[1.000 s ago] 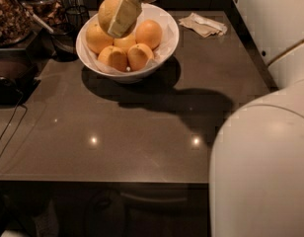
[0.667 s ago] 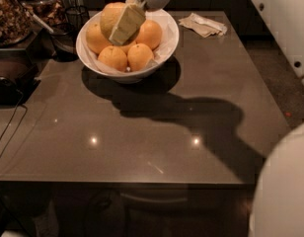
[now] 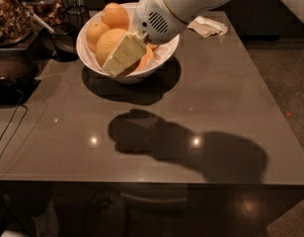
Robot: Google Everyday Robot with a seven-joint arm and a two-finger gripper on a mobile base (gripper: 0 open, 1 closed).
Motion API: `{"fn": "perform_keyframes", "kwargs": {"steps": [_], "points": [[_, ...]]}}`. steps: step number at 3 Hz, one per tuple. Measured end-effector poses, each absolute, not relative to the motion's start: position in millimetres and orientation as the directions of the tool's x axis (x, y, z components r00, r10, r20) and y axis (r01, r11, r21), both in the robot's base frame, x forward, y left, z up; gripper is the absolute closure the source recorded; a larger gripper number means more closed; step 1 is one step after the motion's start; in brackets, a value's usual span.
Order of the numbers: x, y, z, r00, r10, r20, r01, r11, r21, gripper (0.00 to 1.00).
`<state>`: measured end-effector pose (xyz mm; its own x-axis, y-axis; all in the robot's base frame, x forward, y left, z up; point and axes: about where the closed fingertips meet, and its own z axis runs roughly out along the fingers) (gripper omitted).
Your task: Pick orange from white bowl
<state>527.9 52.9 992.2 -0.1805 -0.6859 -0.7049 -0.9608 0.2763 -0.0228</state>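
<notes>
At far left, a clear container (image 3: 9, 14) of brown dried pieces is cut off by the edge; its contents cannot be identified. Next, a small dark glass cup (image 3: 65, 39) is set near a wide glossy white bowl (image 3: 90, 58) on the dark brown tabletop (image 3: 216, 107).

Held in the bowl:
- a small back orange (image 3: 115, 15)
- a small left orange (image 3: 95, 32)

The cream-coloured gripper (image 3: 123, 56) is angled down from the upper right holding the large, paler yellow-orange orange over the bowl. The bowl's right side is hidden by the white arm (image 3: 162, 11). The gripper is closed. A crumpled white napkin (image 3: 209, 26) is seen at right.
</notes>
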Motion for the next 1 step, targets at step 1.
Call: {"fn": "perform_keyframes", "kwargs": {"steps": [1], "points": [[525.6,52.7,990.1,-0.183,-0.689,-0.701,-0.961,0.276,-0.021,1.00]]}}
